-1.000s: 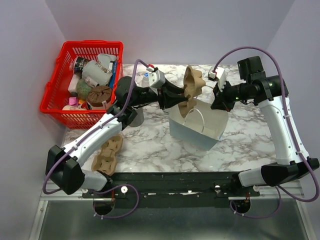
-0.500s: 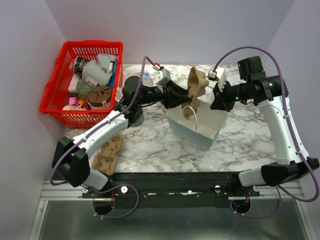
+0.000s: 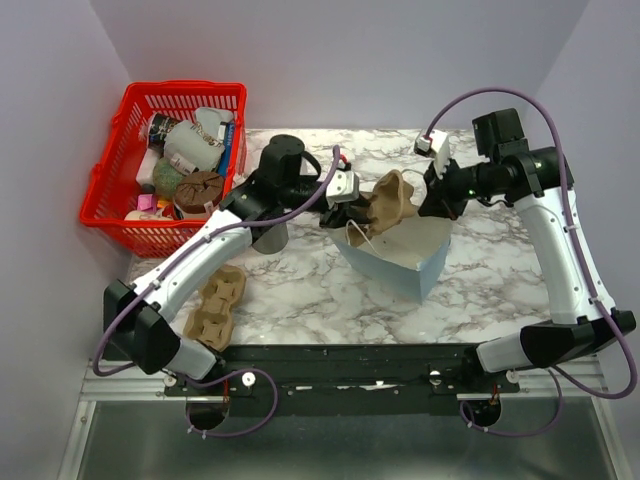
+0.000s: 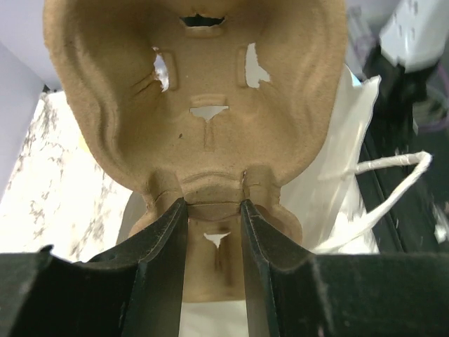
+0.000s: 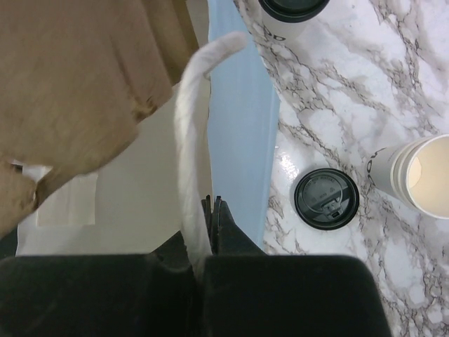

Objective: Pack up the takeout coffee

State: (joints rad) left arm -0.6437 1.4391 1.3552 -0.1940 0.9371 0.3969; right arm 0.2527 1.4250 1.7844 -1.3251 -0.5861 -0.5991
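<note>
The left gripper (image 4: 210, 205) clamps its two black fingers (image 4: 163, 242) on the narrow central rib of a brown moulded-pulp cup carrier (image 4: 203, 84). It holds the carrier tilted over the open mouth of a light-blue paper bag (image 3: 400, 262), with the cup wells facing the wrist camera. The right gripper (image 5: 212, 203) is pinched tight on the far right rim of the bag, where the twisted paper handle (image 5: 195, 119) rises. The carrier's edge hangs over the bag's pale interior on that side. The bag stands right of the middle of the marble tabletop (image 3: 500, 280), with a second loop handle lying across its mouth. In the right wrist view the takeout coffee sits on the marble just beside the bag's outer wall: one loose black lid, a cup with a black lid (image 5: 291, 5) cut off by the top of the view, and an unlidded cream paper cup (image 5: 414, 184) at the right. A second pulp carrier (image 3: 215, 305) lies by the tabletop's near left edge, under the left arm. A red plastic basket (image 3: 185, 86) full of mixed items sits off the far left corner.
</note>
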